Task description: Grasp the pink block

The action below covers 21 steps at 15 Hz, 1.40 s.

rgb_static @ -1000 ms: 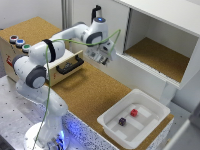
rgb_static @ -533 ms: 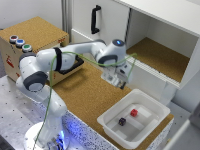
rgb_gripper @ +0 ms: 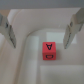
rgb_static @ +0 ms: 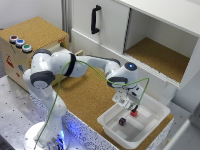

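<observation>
Pincer (rgb_static: pixel 131 106) hung spread above white tray (rgb_static: pixel 156 116) on bench; pink block (rgb_gripper: pixel 49 51) lay inside, between fingers, maroon cube (rgb_static: pixel 121 121) nearby. You should descend straight, straddle, then close.

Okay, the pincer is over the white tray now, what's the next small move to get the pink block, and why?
Probably a straight descent. In the wrist view the pink block lies between the open pincer fingers, slightly off-centre, so nudge sideways while lowering, then close. In the exterior view the pincer hangs just above the block inside the white tray, with the dark cube clear to one side.
</observation>
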Each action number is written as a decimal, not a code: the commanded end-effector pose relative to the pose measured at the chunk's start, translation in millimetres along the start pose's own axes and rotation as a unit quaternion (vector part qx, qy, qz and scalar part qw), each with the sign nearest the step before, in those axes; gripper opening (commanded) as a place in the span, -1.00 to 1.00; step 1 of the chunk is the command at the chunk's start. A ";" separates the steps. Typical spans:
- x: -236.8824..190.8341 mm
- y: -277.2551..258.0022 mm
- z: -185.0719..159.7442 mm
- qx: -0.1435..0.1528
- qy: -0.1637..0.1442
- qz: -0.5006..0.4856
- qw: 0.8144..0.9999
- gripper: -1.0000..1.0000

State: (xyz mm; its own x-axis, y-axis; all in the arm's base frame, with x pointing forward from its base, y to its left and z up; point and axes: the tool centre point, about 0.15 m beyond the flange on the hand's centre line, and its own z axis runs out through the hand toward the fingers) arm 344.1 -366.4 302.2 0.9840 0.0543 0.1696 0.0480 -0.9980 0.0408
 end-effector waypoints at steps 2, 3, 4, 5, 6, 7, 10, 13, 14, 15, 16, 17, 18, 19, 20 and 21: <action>25.7 25.1 71.9 0.027 0.012 -0.024 0.999 1.00; 28.4 29.1 75.9 0.029 0.010 -0.014 0.999 1.00; 30.7 34.0 78.7 0.031 0.004 -0.002 1.000 1.00; 34.4 36.9 80.7 0.036 0.004 0.007 0.999 1.00; 37.0 37.0 83.3 0.035 -0.001 0.008 0.999 1.00; 41.0 35.0 87.3 0.027 -0.006 0.006 1.000 1.00; 47.2 28.5 94.3 0.036 -0.001 0.009 0.999 -1.00; 49.6 20.5 96.5 0.039 0.011 -0.002 0.999 -1.00; 48.1 18.9 96.0 0.041 0.012 -0.006 0.999 -1.00; 45.0 18.0 97.2 0.036 0.010 -0.010 0.999 -1.00; 41.7 19.1 99.5 0.033 0.008 -0.009 0.999 -1.00; 38.6 20.9 101.5 0.030 0.004 -0.006 1.000 -1.00; 34.8 21.8 102.3 0.027 0.002 -0.005 1.000 -1.00; 30.5 22.5 103.4 0.023 -0.001 -0.004 1.000 -1.00; 26.3 23.8 104.8 0.019 -0.005 0.001 1.000 -1.00; 23.3 24.8 104.0 0.018 -0.005 0.010 1.000 -1.00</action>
State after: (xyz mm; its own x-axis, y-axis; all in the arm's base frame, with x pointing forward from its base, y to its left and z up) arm 390.2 -381.0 221.6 0.9886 0.0424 0.1444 0.0381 -0.9987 0.0325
